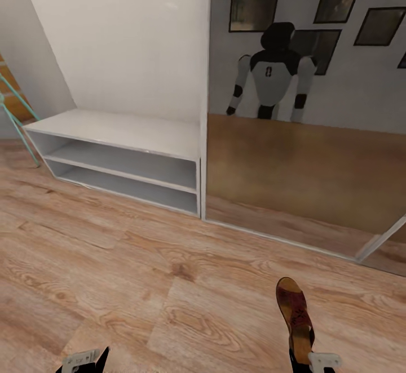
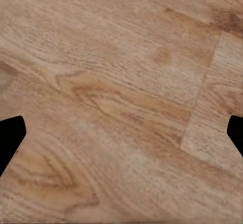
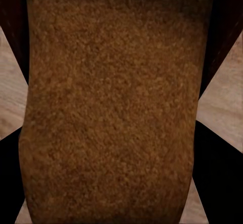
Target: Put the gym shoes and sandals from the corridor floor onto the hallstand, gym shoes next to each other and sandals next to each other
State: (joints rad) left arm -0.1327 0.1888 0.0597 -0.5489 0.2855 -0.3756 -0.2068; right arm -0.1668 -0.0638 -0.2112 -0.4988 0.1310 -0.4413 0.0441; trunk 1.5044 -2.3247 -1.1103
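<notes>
Our right end effector (image 1: 316,362), at the lower right of the head view, is clamped on a sandal (image 1: 295,318); its long axis runs up the frame, toe toward the mirror (image 1: 304,176). Our left end effector (image 2: 121,138) hangs with fingers apart over the corridor floor (image 1: 113,260). The hallstand (image 1: 118,131) stands at upper left, nothing between.
</notes>
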